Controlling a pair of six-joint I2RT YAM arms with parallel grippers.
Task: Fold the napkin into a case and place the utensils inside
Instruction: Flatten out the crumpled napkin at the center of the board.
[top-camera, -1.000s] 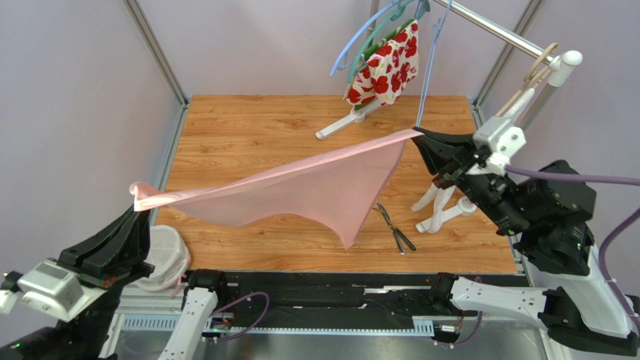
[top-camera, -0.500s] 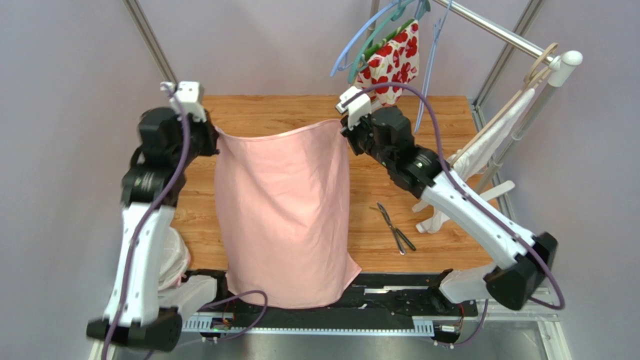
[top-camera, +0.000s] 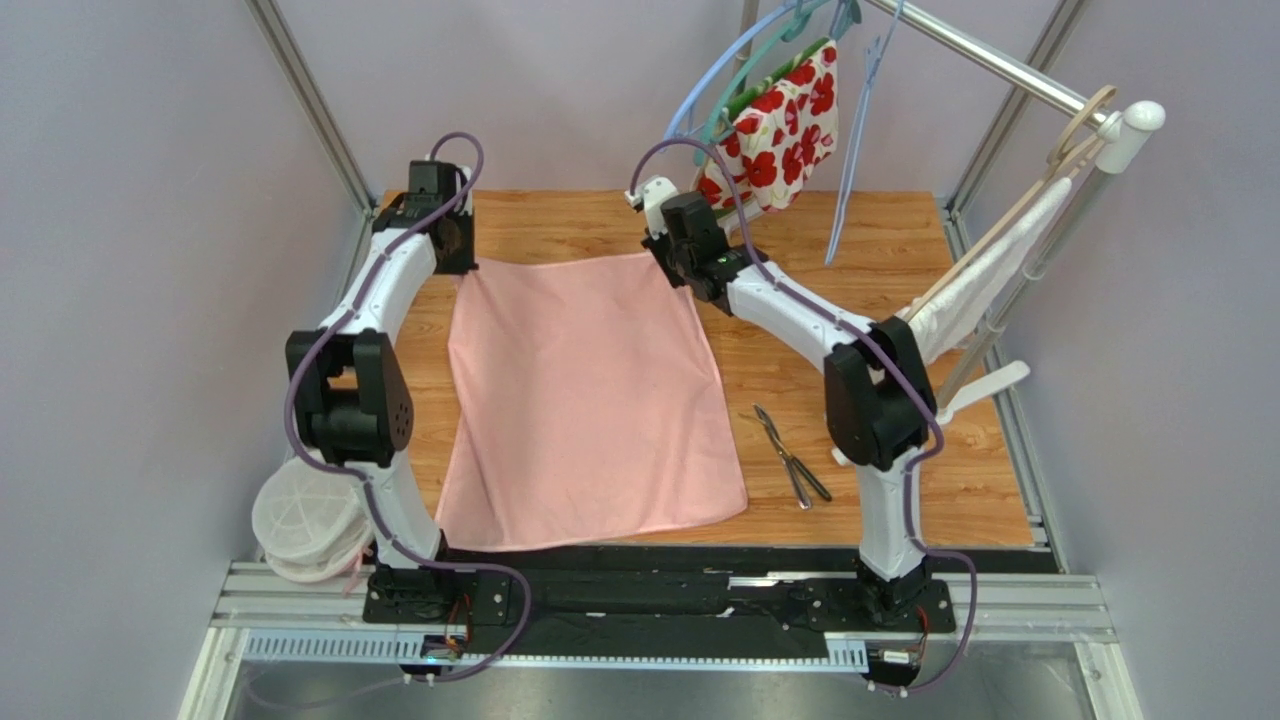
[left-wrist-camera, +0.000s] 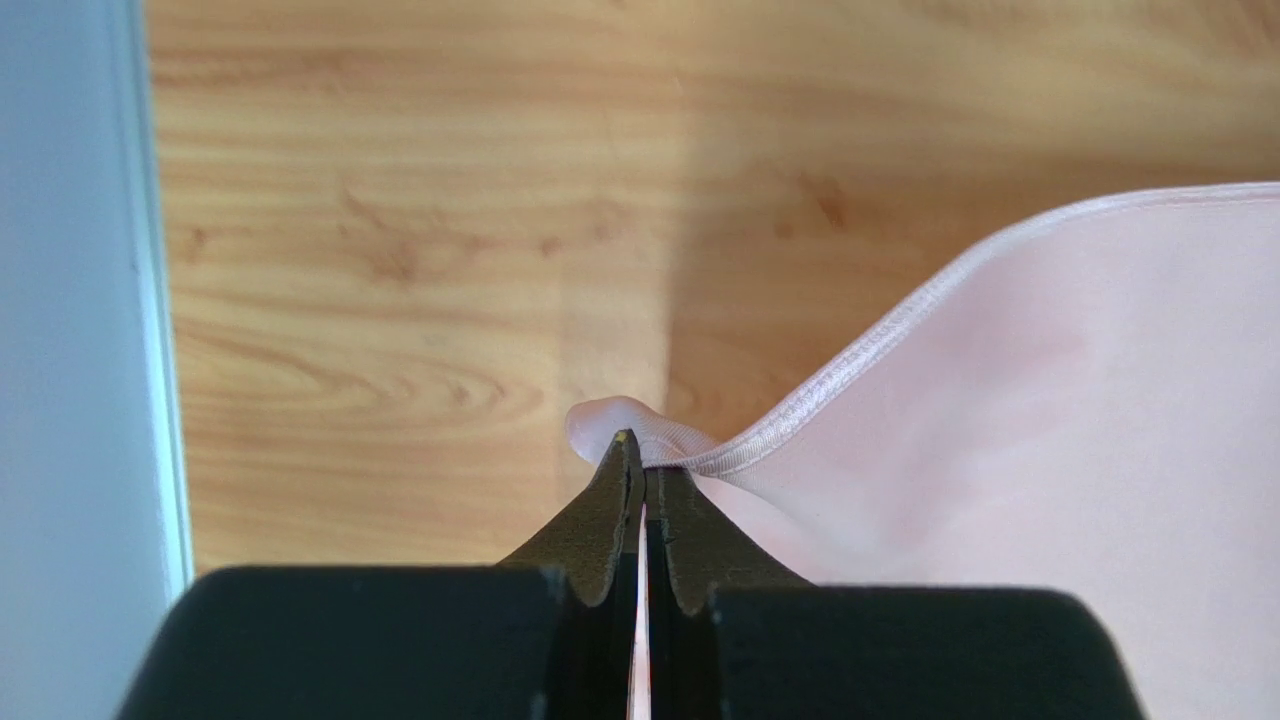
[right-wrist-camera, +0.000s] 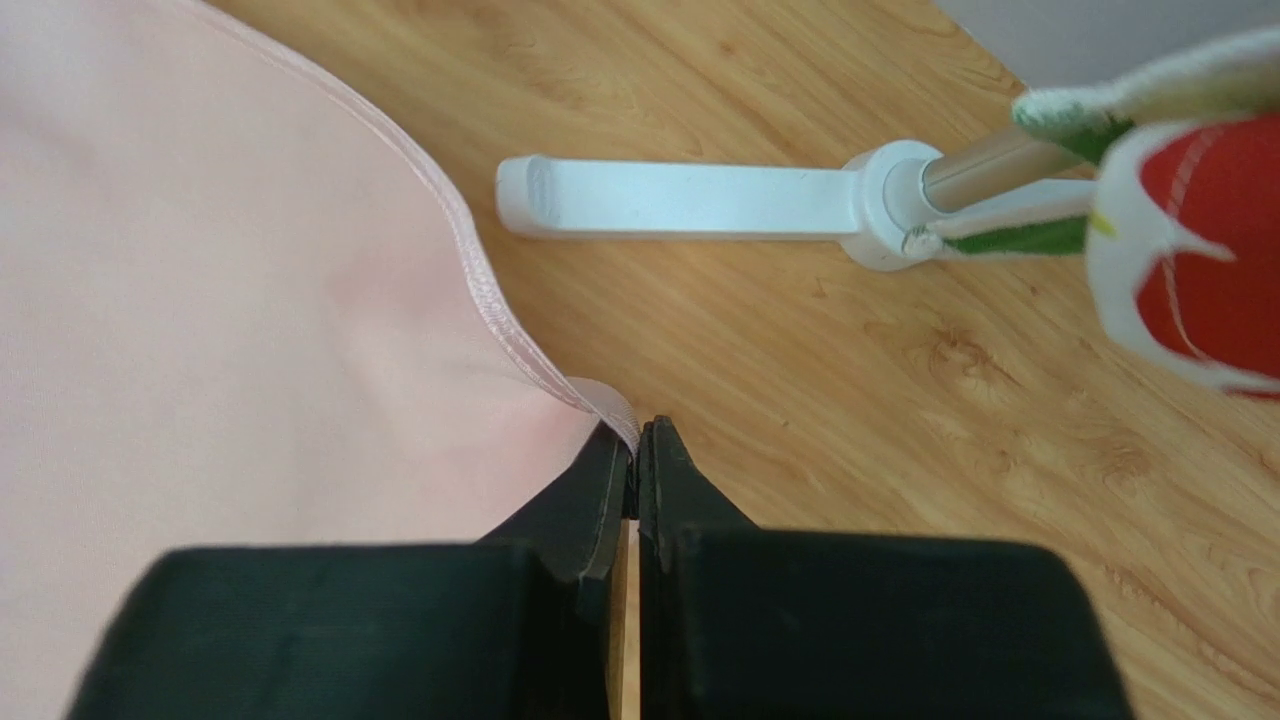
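The light-pink napkin (top-camera: 586, 398) is held spread out over the wooden table, its far edge still in the air, unfolded, its near edge by the table's front. My left gripper (top-camera: 455, 258) is shut on its far left corner; in the left wrist view that hemmed corner (left-wrist-camera: 639, 435) sits pinched between the tips of the left gripper (left-wrist-camera: 643, 468). At the far right corner my right gripper (top-camera: 672, 258) is shut on the cloth, and the right wrist view has the hem (right-wrist-camera: 496, 323) running into the right gripper (right-wrist-camera: 633, 444). The utensils (top-camera: 790, 456) lie crossed on the wood right of the napkin.
A white rack foot (right-wrist-camera: 676, 195) lies just beyond the right gripper. A red-and-white floral cloth (top-camera: 774, 132) hangs on hangers at the back. A white cloth (top-camera: 977, 285) hangs on the right-hand rack. A white round container (top-camera: 308, 518) sits off the table's front left corner.
Both arms swung from the table's sides to its far edge and came down, still gripping the corners. The napkin went from stretched in the air to hanging, then to being lowered over the table, its far edge still held up.
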